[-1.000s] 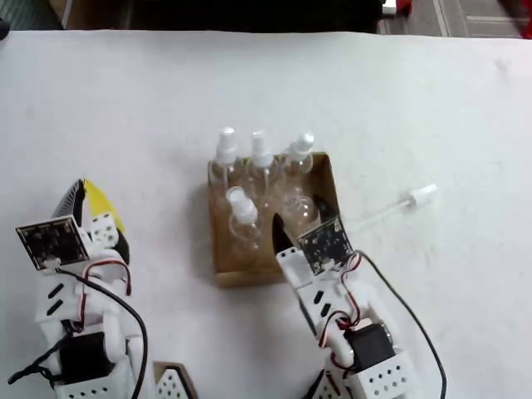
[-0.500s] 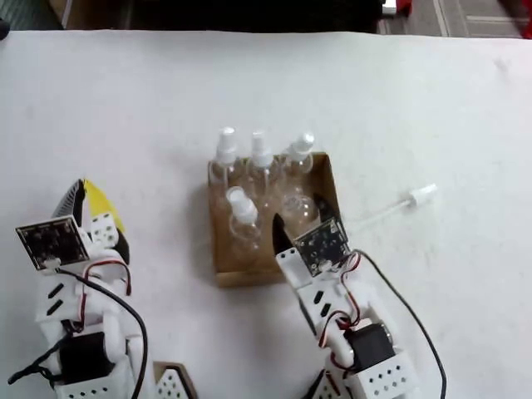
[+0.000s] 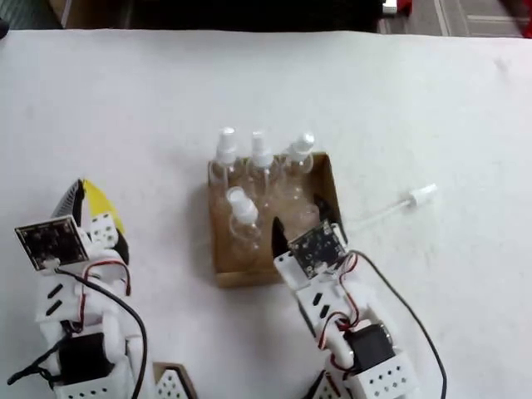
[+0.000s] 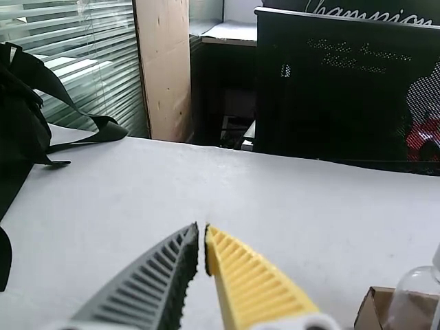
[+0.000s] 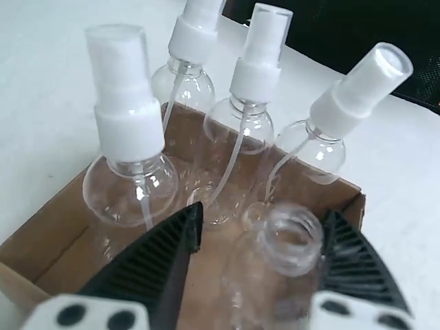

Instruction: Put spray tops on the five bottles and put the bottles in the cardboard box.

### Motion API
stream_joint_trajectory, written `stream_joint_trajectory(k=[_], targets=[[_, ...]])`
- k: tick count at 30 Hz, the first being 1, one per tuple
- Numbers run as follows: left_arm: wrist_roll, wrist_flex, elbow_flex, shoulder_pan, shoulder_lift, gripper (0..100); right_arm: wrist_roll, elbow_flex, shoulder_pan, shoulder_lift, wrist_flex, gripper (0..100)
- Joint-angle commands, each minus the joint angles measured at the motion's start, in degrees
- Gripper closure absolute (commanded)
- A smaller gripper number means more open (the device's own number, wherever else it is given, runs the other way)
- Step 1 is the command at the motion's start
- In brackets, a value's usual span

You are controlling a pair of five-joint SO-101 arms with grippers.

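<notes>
A shallow cardboard box (image 3: pixel 224 266) sits mid-table with several clear bottles in it. Three capped bottles line its far side (image 3: pixel 262 158), and another capped bottle (image 3: pixel 243 218) stands nearer. An uncapped bottle (image 5: pixel 289 240) stands upright between the black fingers of my right gripper (image 5: pixel 263 214), which is open around its neck; there is a gap on one side. A loose spray top (image 3: pixel 413 198) with its long tube lies on the table to the right of the box. My left gripper (image 4: pixel 201 230) is shut and empty, over bare table at the left (image 3: pixel 83 195).
The table (image 3: pixel 125 108) is white. A black bag strap (image 4: pixel 41 117) lies at its left edge. A dark cabinet (image 4: pixel 344 82) stands beyond the far edge. The box corner (image 4: pixel 381 309) shows in the left wrist view.
My right gripper has edged slightly left over the box, open around the uncapped bottle. The left arm has stayed still.
</notes>
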Motion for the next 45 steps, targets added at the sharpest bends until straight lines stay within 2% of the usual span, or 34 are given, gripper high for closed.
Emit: stream_joint_trajectory(k=[1, 16, 20, 26, 31, 37, 45], targets=[[-0.53, -1.58, -0.44, 0.57, -0.48, 98, 0.7, 0.53, 1.63, -0.66, -0.13, 79.3], [-0.53, -1.67, -0.44, 0.57, -0.48, 98, 0.35, 0.53, 3.56, -0.84, -1.71, 81.0], [-0.53, -1.76, -0.44, 0.57, -0.48, 98, 0.26, 0.53, 3.38, -0.84, -1.89, 75.6], [-0.53, -1.93, -0.35, 0.57, -0.48, 98, 0.09, -0.44, 6.46, -0.92, -4.62, 75.2], [-0.62, -1.93, -0.44, 0.57, -0.48, 98, -4.13, -5.89, 7.6, -0.84, -0.66, 75.2], [-0.62, -1.93, -0.44, 0.48, -0.48, 98, -6.42, -8.44, 12.7, -0.92, -0.48, 75.2], [-0.62, -1.93, -0.44, 0.31, -0.48, 98, -7.56, -16.26, 12.7, -0.84, 5.41, 75.3]])
